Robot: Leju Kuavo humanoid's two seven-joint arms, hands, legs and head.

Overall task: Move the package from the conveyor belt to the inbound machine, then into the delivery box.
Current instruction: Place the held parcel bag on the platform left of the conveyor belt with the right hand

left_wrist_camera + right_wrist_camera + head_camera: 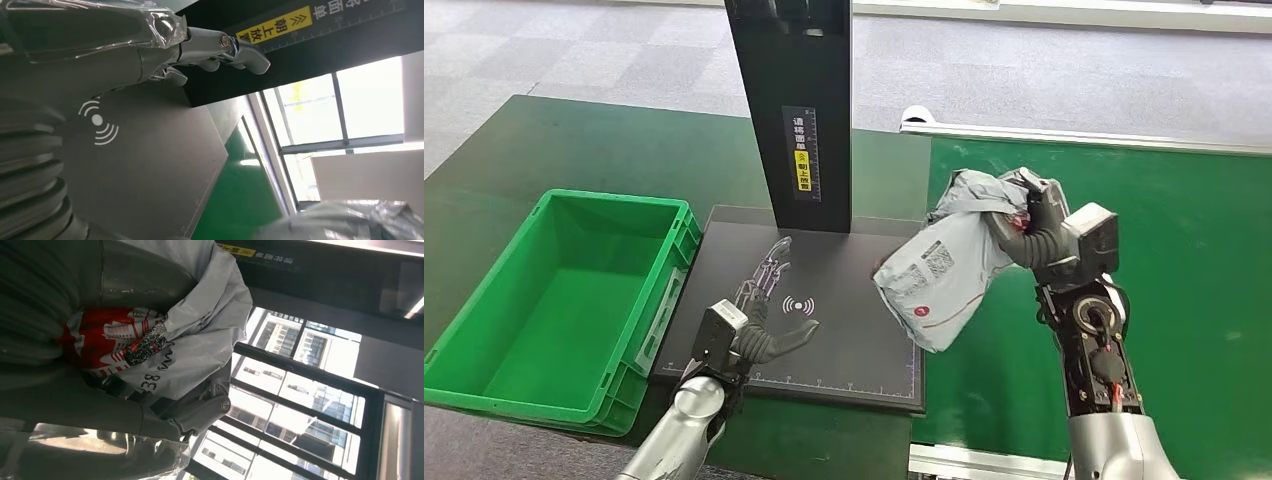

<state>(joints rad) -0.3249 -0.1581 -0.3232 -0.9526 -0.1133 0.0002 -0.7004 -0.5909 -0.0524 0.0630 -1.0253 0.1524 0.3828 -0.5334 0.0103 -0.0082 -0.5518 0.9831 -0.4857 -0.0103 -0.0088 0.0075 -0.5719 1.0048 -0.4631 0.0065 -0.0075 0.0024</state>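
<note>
My right hand (1027, 222) grips a grey plastic package (941, 268) by its crumpled top; it hangs in the air over the right edge of the inbound machine's black plate (844, 340), printed labels facing me. Up close, the package (180, 335) shows red and white print inside my right hand's (90, 405) grasp. My left hand (759, 325) hovers over the plate's front left, near the white signal mark (797, 305), fingers apart and holding nothing. In the left wrist view the left hand (150, 45) stretches over the plate (150, 165) toward the machine's column.
A green delivery box (564, 300) stands left of the plate. The machine's black column (796, 105) rises at the plate's back. The green conveyor belt (1194, 270) runs on the right, with a metal rail (1074, 135) at its far side.
</note>
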